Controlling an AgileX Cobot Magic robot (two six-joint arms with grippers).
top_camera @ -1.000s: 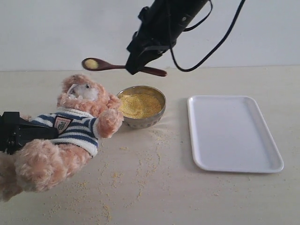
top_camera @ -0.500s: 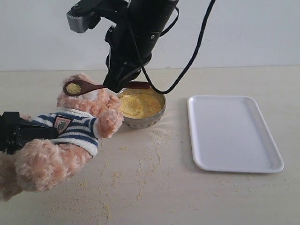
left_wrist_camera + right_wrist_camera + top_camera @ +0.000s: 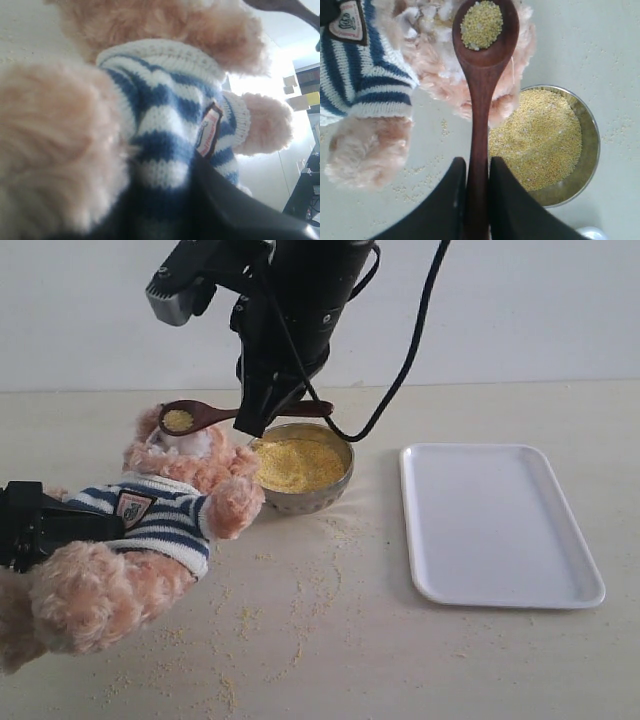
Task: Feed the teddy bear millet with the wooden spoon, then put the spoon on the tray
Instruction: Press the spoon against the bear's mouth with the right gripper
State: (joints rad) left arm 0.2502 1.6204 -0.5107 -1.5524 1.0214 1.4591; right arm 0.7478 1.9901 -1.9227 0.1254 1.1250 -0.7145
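Note:
The teddy bear (image 3: 160, 510) leans back at the left, and my left gripper (image 3: 45, 525) is shut on its striped body. In the left wrist view the shirt (image 3: 165, 105) fills the middle of the picture, with a black finger (image 3: 235, 205) pressed against it. My right gripper (image 3: 262, 408) is shut on the handle of the wooden spoon (image 3: 205, 417). The spoon's bowl carries a heap of millet (image 3: 178, 420) just over the bear's muzzle. The right wrist view shows the spoon (image 3: 481, 75) between the jaws, above the bear's face (image 3: 445, 60). The metal bowl of millet (image 3: 299, 464) stands beside the bear. The white tray (image 3: 495, 525) lies empty at the right.
Loose millet grains (image 3: 300, 590) are scattered over the tabletop in front of the bowl and the bear. The right arm and its black cable (image 3: 400, 380) hang over the bowl. A pale wall (image 3: 560, 310) closes off the back of the table.
The right gripper has come a little down and to the left with the loaded spoon, which was already near the bear's head. The bear and the left gripper have barely moved.

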